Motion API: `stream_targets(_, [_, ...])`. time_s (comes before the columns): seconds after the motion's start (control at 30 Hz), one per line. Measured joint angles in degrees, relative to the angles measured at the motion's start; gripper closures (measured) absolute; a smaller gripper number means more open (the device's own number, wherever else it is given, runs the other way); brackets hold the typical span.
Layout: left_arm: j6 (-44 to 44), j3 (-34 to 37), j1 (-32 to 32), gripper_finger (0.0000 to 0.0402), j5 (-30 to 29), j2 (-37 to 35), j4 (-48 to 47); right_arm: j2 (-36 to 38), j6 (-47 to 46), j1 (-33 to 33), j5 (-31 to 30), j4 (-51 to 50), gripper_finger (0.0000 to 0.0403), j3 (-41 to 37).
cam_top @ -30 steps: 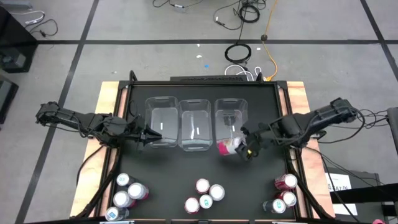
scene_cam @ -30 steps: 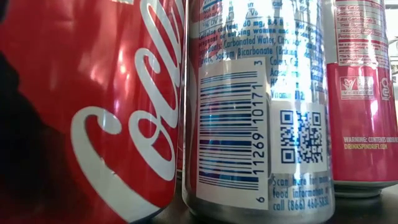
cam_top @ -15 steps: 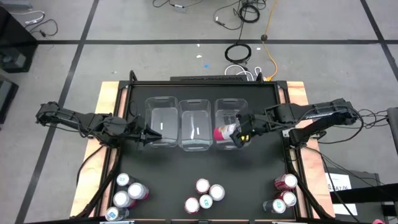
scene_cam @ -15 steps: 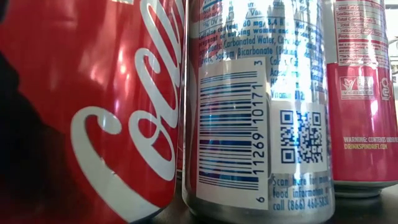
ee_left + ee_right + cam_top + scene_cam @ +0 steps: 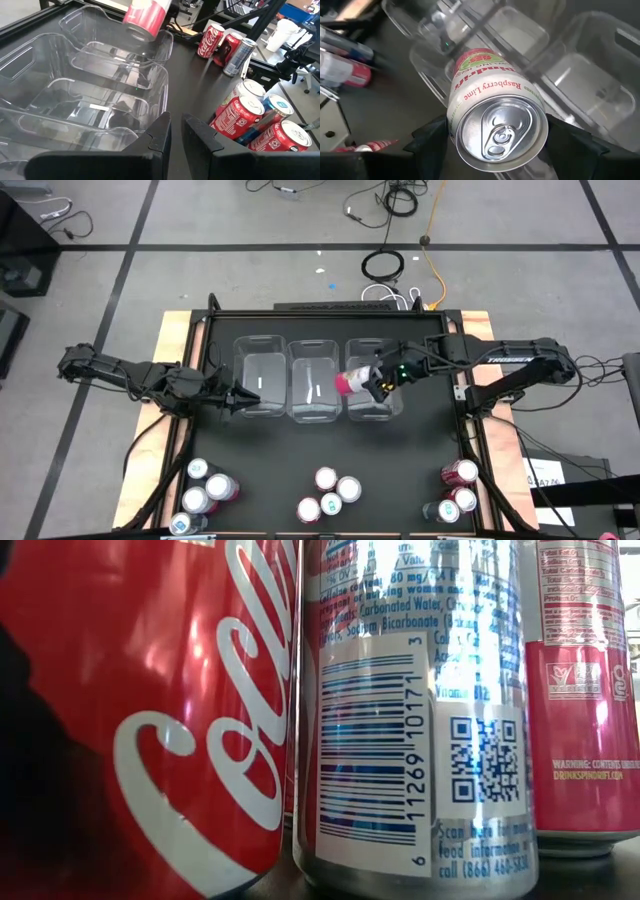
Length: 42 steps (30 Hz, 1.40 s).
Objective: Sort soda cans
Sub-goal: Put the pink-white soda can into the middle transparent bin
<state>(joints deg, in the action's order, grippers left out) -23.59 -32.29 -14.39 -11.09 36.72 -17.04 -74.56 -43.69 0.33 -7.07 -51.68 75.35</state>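
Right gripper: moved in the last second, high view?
Yes. The right gripper, holding the pink-and-white can, went from the near edge of the right clear bin up and left, over that bin.

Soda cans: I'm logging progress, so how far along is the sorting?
Nothing is sorted yet: the three clear bins look empty. In hand: the right gripper holds a pink-and-white can over the right-hand bin. The left gripper waits shut beside the bins. Left: the can clusters along the table's near edge.

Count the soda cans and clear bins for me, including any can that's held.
Loose soda cans: 11
Soda can held by right gripper: 1
Clear bins: 3
Total: 15
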Motion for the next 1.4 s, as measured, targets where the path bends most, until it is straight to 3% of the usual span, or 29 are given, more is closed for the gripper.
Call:
stream_targets(0.23, [0.0, 0.0, 0.0, 0.0348, 0.0, 0.0, 0.01, -0.61, 3.51, -2.72, 2.06, 5.27, 0.0125, 0.41])
stream_targets(0.37, [0.0, 0.0, 0.0, 0.0348, 0.0, 0.01, -0.02, -3.91, 6.68, -3.57, 2.9, 4.0, 0.0125, 4.67])
stream_targets(0.9, [0.0, 0.0, -0.01, 0.0348, -0.04, -0.01, -0.02, -32.44, 19.43, -8.93, 2.27, -15.32, 0.0125, 39.82])
stream_targets(1.17, [0.0, 0.0, 0.0, 0.0348, -0.07, 0.01, 0.0, -43.95, 18.79, -11.23, 1.29, -20.53, 0.0125, 47.55])
stream_targets(1.4, [0.0, 0.0, -0.01, 0.0348, -0.07, -0.01, 0.0, -48.91, 14.12, -13.81, -2.46, -24.53, 0.0125, 49.63])
